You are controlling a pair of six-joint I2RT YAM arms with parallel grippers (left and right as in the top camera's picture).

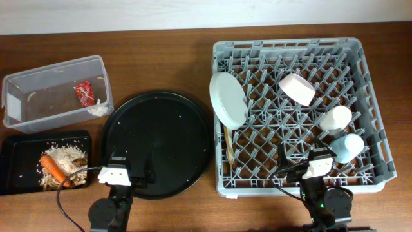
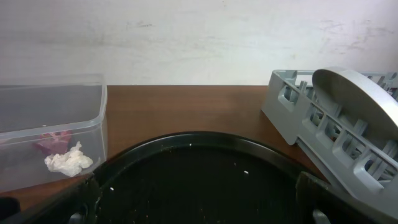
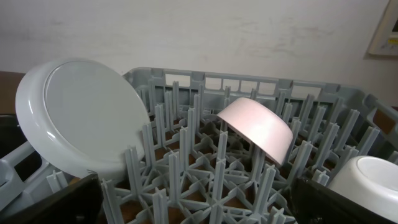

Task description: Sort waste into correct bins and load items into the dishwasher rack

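Waste looks sorted: small red wrapper (image 1: pixel 84 91) in clear plastic tub (image 1: pixel 51 67), orange carrot (image 1: pixel 53 167) on flat black tray (image 1: pixel 16 161); pale grey round plate (image 1: pixel 228 100) racked in grey plastic crate (image 1: pixel 290 46). Left gripper (image 2: pixel 199 200) and right gripper (image 3: pixel 199 200) gape empty; seemingly done.

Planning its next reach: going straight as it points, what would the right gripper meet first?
Probably the upright pegs of the dishwasher rack, then the tilted white cup behind them; depth is unclear.
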